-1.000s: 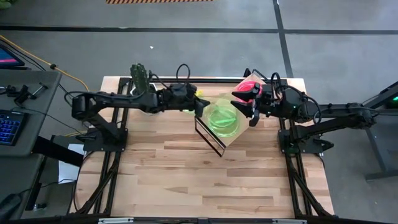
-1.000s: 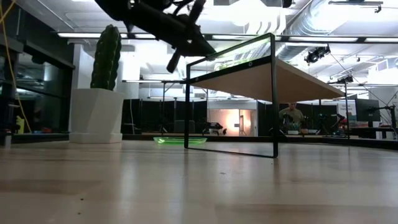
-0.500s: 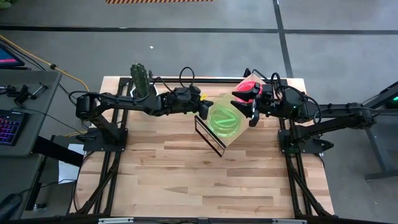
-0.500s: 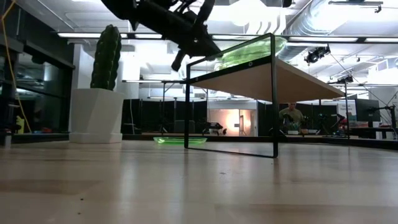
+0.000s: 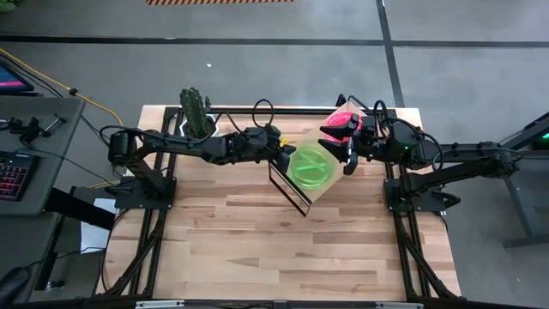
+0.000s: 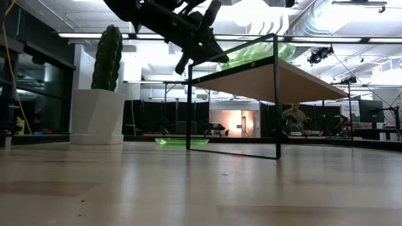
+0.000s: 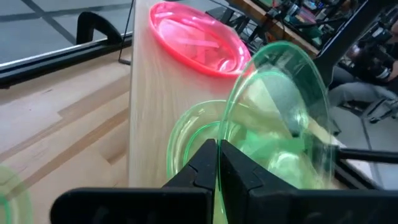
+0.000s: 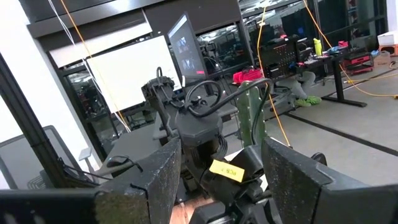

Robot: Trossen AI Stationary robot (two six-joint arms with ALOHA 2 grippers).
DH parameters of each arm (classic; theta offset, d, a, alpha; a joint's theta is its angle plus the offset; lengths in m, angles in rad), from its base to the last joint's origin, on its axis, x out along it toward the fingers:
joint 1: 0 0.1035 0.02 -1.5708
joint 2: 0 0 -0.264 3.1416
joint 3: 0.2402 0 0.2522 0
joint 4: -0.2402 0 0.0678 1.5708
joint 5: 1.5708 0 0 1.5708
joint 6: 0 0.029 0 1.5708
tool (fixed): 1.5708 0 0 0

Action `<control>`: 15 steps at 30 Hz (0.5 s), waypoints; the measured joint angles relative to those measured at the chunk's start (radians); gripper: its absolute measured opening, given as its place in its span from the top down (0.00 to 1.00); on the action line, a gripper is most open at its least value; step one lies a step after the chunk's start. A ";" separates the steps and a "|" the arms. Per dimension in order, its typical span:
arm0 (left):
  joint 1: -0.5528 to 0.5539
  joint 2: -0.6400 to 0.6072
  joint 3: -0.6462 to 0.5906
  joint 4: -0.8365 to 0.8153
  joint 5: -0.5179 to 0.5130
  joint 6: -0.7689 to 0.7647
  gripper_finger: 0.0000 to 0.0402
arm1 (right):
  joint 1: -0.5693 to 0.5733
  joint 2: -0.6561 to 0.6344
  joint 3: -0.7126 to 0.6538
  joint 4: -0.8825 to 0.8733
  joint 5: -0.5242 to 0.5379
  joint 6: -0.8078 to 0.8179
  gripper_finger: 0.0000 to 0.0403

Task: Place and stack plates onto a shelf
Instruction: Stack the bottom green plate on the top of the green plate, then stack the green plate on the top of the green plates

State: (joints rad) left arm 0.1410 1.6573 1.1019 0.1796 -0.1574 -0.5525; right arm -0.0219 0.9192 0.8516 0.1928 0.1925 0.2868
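The shelf (image 5: 319, 190) stands in the far middle of the table. One green plate (image 7: 186, 134) lies flat on its board, and a red-pink plate (image 5: 341, 120) lies at the board's far right end. My left gripper (image 5: 281, 157) is at the shelf's left edge, shut on a second green plate (image 7: 280, 99) that is tilted over the flat one. Another green plate (image 6: 182, 142) rests on the table beside the shelf. My right gripper (image 5: 348, 153) hovers open above the shelf's right side, between the two plates on the board. My left gripper pinches the tilted green plate by its rim (image 7: 229, 134), on the side nearest the arm, between its two fingers. It comes level from the table's left. The plate rises steeply from the fingers over the flat green plate; whether the two touch, I cannot tell.
A white pot with a cactus (image 5: 196, 110) stands at the table's far left, behind the left arm. The shelf's black wire frame (image 6: 275, 94) rises from the table. The table's near half (image 5: 283, 249) is bare wood.
My left gripper has moved toward the table's right with the green plate, from beside the shelf's left edge to over the board. The held plate now stands tilted above the green plate that lies on the shelf. The right arm has kept still.
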 joint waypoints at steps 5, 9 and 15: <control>0.000 0.000 0.000 -0.003 -0.003 0.023 0.91 | 0.000 0.000 0.000 0.000 0.000 0.000 0.49; 0.003 0.000 0.000 -0.015 -0.001 0.023 0.78 | 0.000 0.000 0.000 0.000 0.000 0.000 0.49; 0.016 -0.017 -0.001 -0.063 0.066 0.022 0.62 | 0.000 0.000 0.000 0.000 0.000 0.000 0.49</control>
State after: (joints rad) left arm 0.1567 1.6400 1.1008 0.1170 -0.0909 -0.5302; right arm -0.0219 0.9192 0.8516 0.1932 0.1925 0.2868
